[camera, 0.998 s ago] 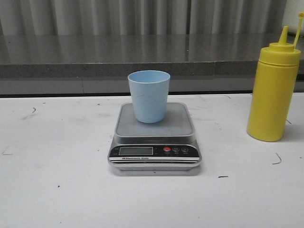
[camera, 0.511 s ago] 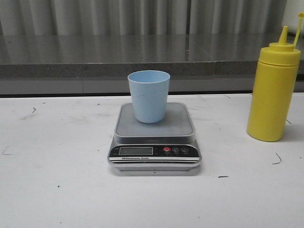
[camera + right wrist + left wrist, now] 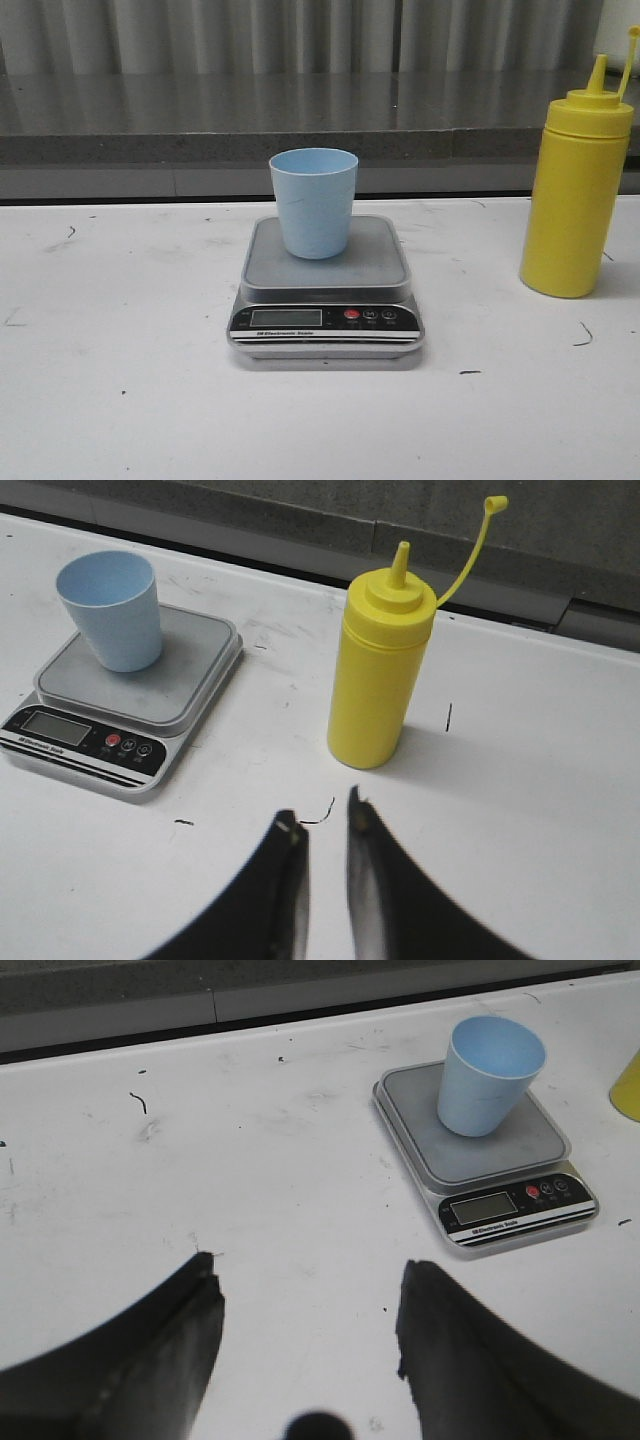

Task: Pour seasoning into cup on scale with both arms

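Note:
The light blue cup stands upright on the grey platform of the silver scale, at the middle of the white table. The yellow seasoning bottle stands upright to the scale's right, with its cap off and hanging on its strap. Neither arm shows in the front view. My left gripper is open wide over bare table, well short of the scale and the cup. My right gripper is open by a narrow gap, empty, a little short of the bottle.
The white table carries a few dark scuff marks. A grey ledge and a curtain run along its back edge. The scale's display sits beside a red button.

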Motion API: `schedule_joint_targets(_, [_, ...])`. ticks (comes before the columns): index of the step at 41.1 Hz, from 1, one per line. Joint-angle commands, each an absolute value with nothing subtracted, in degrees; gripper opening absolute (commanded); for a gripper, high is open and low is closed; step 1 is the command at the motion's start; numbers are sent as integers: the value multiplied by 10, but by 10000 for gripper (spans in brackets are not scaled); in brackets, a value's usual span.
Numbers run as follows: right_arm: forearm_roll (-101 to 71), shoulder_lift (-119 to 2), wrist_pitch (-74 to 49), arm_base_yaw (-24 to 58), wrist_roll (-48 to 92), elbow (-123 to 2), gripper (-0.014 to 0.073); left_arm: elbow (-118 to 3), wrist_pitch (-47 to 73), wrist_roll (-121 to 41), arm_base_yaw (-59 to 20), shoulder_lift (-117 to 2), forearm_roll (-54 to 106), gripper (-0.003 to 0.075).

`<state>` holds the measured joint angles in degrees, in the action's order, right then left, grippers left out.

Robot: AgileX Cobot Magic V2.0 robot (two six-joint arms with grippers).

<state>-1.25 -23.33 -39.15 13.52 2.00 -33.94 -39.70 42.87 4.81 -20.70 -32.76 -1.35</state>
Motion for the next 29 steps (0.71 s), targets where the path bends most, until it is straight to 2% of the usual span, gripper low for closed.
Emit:
schedule_joint_targets(1, [-12, -236, -351, 135, 27, -360, -39, -413, 388, 51, -208, -328, -10, 385])
schedule_joint_targets(2, [-12, -236, -351, 135, 27, -360, -66, -413, 388, 51, -208, -328, -10, 385])
schedule_joint_targets(6, [-12, -236, -350, 135, 27, -360, -68, -413, 388, 51, -208, -328, -10, 380])
schedule_joint_targets(9, [-11, -236, -348, 135, 27, -360, -68, -413, 388, 51, -208, -328, -10, 327])
schedule_joint_targets(13, [-11, -236, -349, 135, 27, -358, -68, -413, 388, 51, -208, -328, -10, 159])
schedule_joint_targets(18, [-11, -236, -350, 135, 27, -358, -68, -413, 388, 51, -208, -328, -10, -15])
schedule_joint_targets(29, [-11, -236, -350, 135, 27, -358, -68, -413, 388, 51, -208, -328, -10, -20])
